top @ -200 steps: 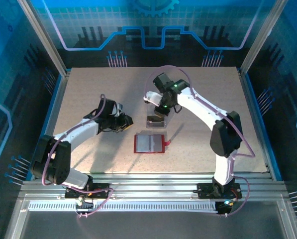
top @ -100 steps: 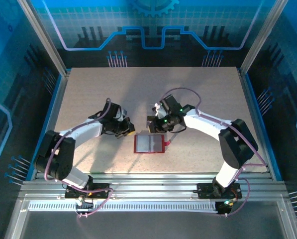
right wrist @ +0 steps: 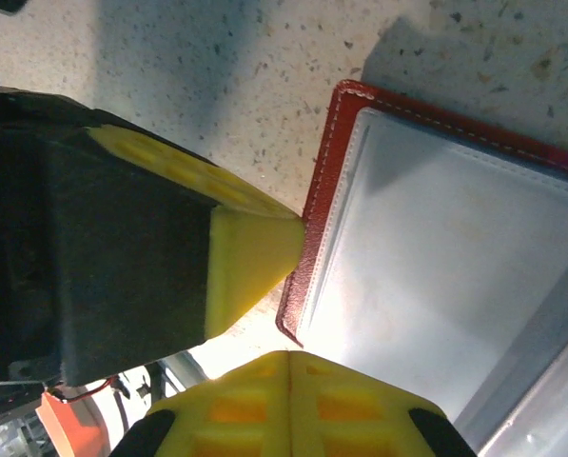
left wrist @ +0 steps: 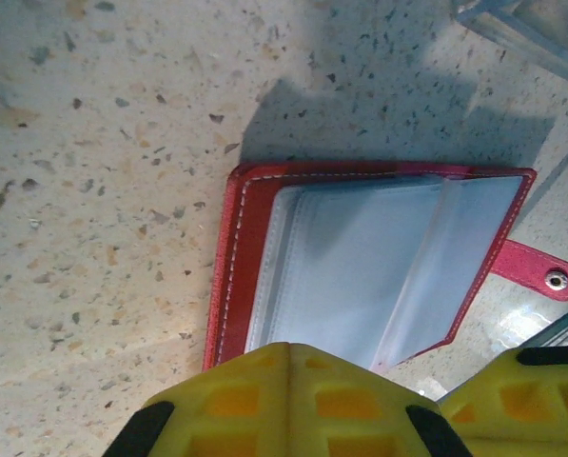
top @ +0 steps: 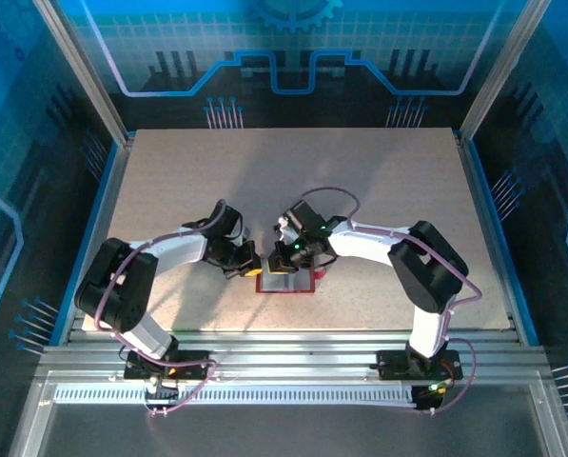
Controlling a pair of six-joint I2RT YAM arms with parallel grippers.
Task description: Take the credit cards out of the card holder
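The card holder (top: pixel 301 287) lies open on the table, red outside with grey-silver sleeves inside (left wrist: pixel 360 267) and a red tab (left wrist: pixel 540 273) on one edge. The credit cards are hidden. My left gripper (top: pixel 251 268) is shut with nothing between its fingers, its tip (left wrist: pixel 289 348) over the holder's edge. In the right wrist view the left gripper's yellow fingertip (right wrist: pixel 250 252) touches the holder's red border (right wrist: pixel 317 238). My right gripper (top: pixel 284 260) is shut and empty too, its tip (right wrist: pixel 288 357) just above the holder's corner.
A clear plastic box (left wrist: pixel 526 29) stands just beyond the holder. The right gripper's yellow finger (left wrist: pixel 526 395) crowds the tab side in the left wrist view. Bare speckled tabletop (top: pixel 169 171) stretches to the left and back, framed by blue walls.
Both arms have swung inward and down from beside the clear box onto the card holder. Both grippers have closed along the way.
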